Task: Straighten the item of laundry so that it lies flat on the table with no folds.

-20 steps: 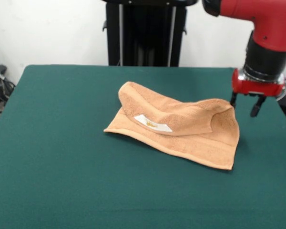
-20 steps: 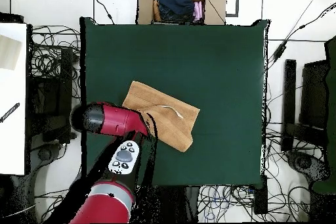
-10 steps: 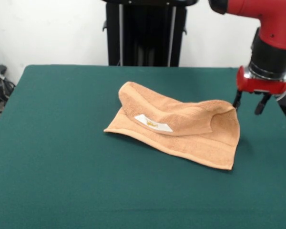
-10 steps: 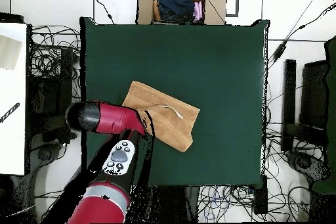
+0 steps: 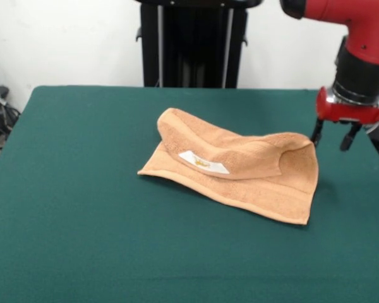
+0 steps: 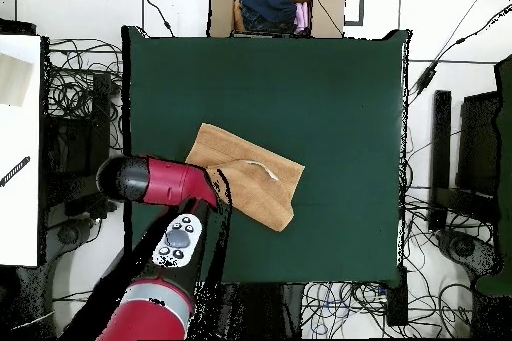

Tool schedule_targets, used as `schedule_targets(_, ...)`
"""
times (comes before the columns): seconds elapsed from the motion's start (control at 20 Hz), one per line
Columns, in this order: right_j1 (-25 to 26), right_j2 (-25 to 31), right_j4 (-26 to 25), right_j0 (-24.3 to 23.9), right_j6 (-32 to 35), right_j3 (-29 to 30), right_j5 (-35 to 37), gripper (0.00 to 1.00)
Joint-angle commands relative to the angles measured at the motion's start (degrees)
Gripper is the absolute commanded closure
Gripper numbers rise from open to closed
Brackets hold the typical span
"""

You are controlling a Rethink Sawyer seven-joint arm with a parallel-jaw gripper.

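The peach-orange towel [image 5: 240,165] lies on the green table [image 5: 82,208] right of centre, folded over itself with its far part doubled forward and a white label [image 5: 203,163] on top. In the overhead view the towel [image 6: 252,179] lies left of centre. My gripper [image 5: 332,136] hangs open and empty just off the towel's far right corner, slightly above the table. In the overhead view the red arm [image 6: 160,179] covers the towel's left edge and hides the gripper.
A cardboard box of clothes [image 6: 272,5] stands beyond the table's top edge in the overhead view. Cables lie on the floor around the table. The black pedestal [image 5: 192,41] stands at the table's far side.
My gripper has moved a little up and to the right in the front view, away from the towel's corner. The towel has not moved.
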Motion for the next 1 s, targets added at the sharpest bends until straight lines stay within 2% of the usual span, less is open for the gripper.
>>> schedule_targets(0.05,3.0,2.6,-0.8,2.0,13.3,0.1,1.2,0.0)
schedule_targets(0.45,4.2,2.0,-2.0,4.2,11.4,-5.8,6.6,0.0)
schedule_targets(1.0,5.7,3.0,-0.9,3.3,11.1,-8.7,6.7,0.0)
